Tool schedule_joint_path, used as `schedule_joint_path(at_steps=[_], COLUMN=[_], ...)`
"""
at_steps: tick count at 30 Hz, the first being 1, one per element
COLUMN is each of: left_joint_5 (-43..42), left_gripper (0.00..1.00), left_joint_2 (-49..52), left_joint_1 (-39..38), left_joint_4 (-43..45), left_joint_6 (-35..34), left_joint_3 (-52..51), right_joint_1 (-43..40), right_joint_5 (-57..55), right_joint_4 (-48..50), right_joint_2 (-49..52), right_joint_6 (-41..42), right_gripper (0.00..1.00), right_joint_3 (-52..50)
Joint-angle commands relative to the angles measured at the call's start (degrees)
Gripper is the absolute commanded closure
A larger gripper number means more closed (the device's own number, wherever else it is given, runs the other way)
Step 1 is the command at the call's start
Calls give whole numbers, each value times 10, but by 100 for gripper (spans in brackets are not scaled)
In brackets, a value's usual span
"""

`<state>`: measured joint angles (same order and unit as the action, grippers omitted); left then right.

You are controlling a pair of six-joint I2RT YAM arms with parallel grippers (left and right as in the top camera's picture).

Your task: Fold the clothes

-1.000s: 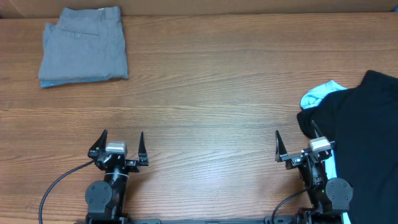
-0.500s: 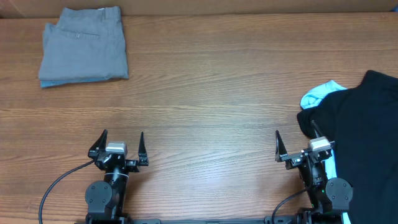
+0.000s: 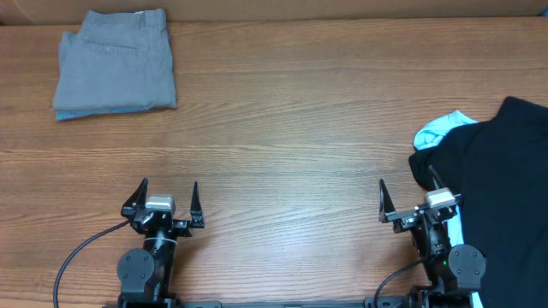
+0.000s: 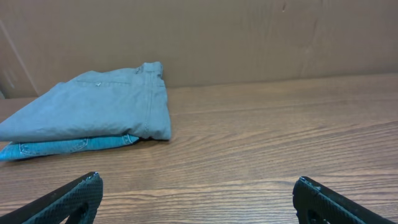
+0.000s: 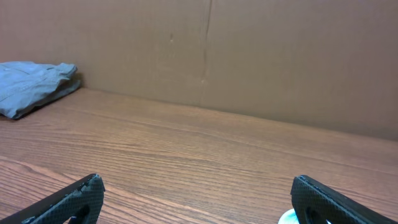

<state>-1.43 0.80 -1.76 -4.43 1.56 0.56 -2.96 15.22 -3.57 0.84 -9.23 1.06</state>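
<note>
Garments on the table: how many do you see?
4: grey trousers stacked on jeans far left; black shirt over a light blue tee at right. More may hide underneath.

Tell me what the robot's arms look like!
They're mostly black. The left gripper and right gripper each have two thin, pointed black fingers, with a silvery block behind them. A black cable curls away lower down on each.

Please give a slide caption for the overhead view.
Left end effector and right end effector open; folded grey garment far left; black shirt covers light blue tee.
</note>
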Motion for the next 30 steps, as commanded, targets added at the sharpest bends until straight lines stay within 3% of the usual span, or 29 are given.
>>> schedule_joint_path(at_steps=[1, 11, 16, 19, 23, 30], left_joint_5=[4, 0, -34, -82, -137, -130], left_gripper=[0, 0, 0, 0, 0, 0], left_joint_2=[-4, -4, -4, -4, -4, -2], left_joint_1=[2, 2, 2, 2, 2, 2], left_joint_4=[0, 0, 4, 9, 8, -65], left_joint_6=[-7, -11, -137, -169, -168, -113], left_joint_3=[-3, -3, -3, 0, 20, 119], right_joint_1=[-2, -2, -2, -2, -2, -2], right_joint_5=[5, 9, 70, 144, 175, 161], right_joint_4=[3, 3, 19, 9, 7, -27], right_joint_2=[-7, -7, -7, -7, -7, -7], right_joint_6=[0, 3, 101, 115, 149, 167], right_gripper=[0, 0, 0, 0, 0, 0], right_joint_3=[-6, -6, -6, -6, -2, 52])
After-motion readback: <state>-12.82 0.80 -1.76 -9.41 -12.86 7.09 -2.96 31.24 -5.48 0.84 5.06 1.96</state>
